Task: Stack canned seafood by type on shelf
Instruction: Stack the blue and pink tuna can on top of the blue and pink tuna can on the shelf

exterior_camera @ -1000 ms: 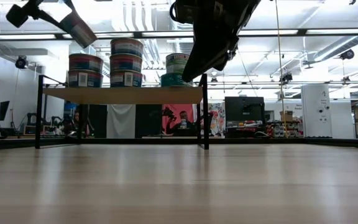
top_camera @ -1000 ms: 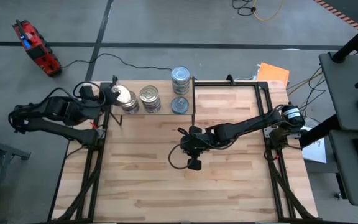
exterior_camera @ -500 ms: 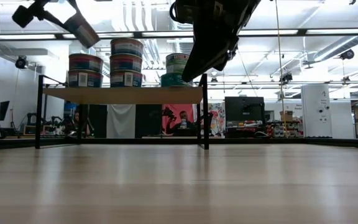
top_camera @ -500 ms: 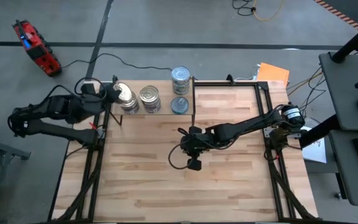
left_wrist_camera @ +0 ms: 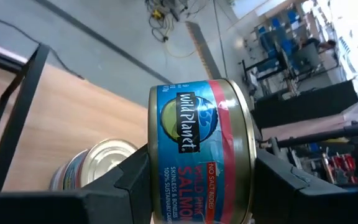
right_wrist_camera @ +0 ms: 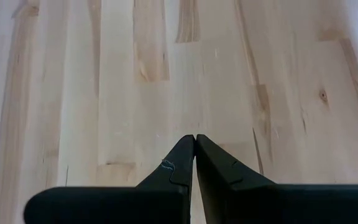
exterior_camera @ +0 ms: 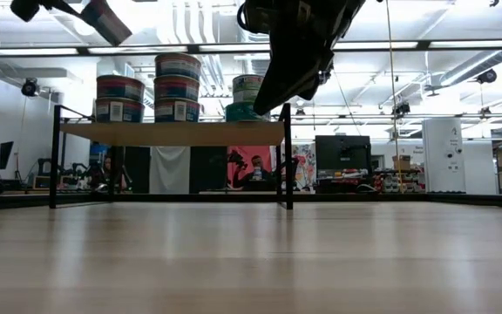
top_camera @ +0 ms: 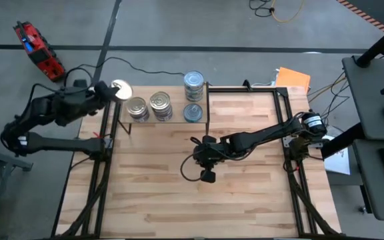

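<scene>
High view: we have the left gripper [top_camera: 114, 90] out past the far-left end of the shelf [top_camera: 177, 121], off the table edge, clamped on one tin [top_camera: 121, 89] whose pale lid faces up. In the left wrist view the fingers [left_wrist_camera: 132, 180] pinch that tin [left_wrist_camera: 201, 149] by its sides; the label is blue and red, a salmon can, and another tin [left_wrist_camera: 89, 165] sits below it on the shelf. On the shelf we count three groups: a left stack [top_camera: 137, 108], a middle stack [top_camera: 161, 105], and at the right end by the dark upright a tall tin [top_camera: 193, 86] with a bluish one [top_camera: 193, 112] beside it. In the low view the left stack [exterior_camera: 119, 98] and middle stack [exterior_camera: 177, 88] read as blue-and-red cans, two and three high, and the right group [exterior_camera: 247, 98] looks greenish. The right gripper [top_camera: 207, 175] hangs over mid-table, well apart from the shelf, fingers [right_wrist_camera: 180, 160] pressed shut on nothing. Our read: we're mid-carry with one salmon tin, placement not yet done. Next move calls for bringing it in over the matching stack, probably the lower left one, levelling it lid up, centring it, lowering until it seats, then opening. Risk: an off-centre landing tips the stack.
</scene>
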`<state>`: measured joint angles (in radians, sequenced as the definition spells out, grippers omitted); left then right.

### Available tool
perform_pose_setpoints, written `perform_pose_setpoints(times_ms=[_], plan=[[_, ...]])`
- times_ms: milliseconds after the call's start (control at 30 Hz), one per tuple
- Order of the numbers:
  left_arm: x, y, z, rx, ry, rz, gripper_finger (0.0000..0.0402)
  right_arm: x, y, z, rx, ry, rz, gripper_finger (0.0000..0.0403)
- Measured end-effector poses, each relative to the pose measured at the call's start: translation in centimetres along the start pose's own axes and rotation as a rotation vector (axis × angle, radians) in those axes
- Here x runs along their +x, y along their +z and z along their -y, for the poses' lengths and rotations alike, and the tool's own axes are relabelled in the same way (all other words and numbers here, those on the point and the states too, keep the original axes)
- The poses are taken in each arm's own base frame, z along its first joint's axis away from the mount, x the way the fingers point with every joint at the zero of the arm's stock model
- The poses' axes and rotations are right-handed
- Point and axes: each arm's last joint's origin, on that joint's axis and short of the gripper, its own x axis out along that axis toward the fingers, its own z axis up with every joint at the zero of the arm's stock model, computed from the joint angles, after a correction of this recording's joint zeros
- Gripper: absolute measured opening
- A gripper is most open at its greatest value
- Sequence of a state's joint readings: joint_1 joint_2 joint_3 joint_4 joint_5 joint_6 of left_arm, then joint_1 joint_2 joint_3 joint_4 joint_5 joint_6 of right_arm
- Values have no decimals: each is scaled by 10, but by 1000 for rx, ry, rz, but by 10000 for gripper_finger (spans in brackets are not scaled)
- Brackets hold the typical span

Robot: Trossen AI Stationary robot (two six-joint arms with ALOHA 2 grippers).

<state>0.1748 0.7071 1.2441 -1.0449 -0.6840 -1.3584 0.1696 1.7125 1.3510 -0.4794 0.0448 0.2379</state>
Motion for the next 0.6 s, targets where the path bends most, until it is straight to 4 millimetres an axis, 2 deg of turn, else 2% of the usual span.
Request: perform_pose_setpoints(times_ms=[200,333,467,600], plan=[[13,-6,8,6,-24,-144,177,0,3,-1,19,7,29,9],[23,-5,14,58,0,-115,177,0,4,-1,34,11,41,9],[24,2,8,69,60,-70,177,1,3,-1,52,29,33,9],[33,-4,3,77,91,-121,177,2,1,-1,59,31,26,9]])
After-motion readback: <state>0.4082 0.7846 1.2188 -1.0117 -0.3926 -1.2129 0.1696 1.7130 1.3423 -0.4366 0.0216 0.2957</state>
